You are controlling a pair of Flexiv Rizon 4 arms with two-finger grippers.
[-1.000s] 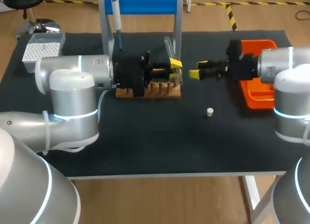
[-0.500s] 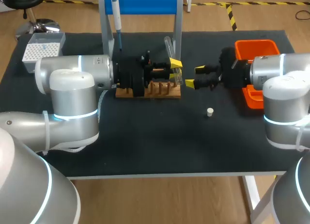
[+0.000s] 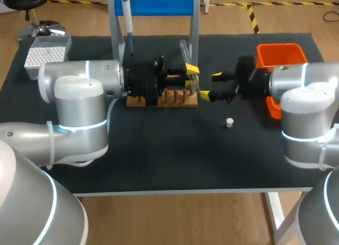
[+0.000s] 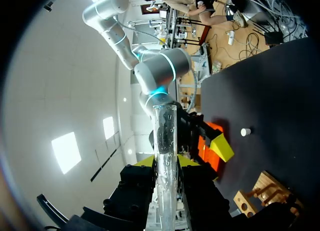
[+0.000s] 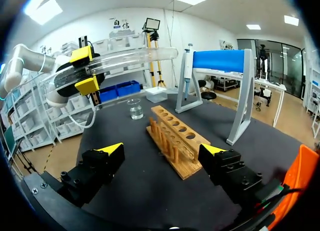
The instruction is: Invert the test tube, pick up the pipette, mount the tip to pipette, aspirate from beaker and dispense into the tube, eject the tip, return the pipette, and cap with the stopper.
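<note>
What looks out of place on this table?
The test tube: the left fingers hold it lying almost level in the air, not standing in the wooden rack. A small white stopper lies loose nearby.

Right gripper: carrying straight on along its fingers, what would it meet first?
Probably the near end of the wooden rack, ahead between the fingers of the open right gripper. The test tube in the left gripper looks higher, though height is unclear.
</note>
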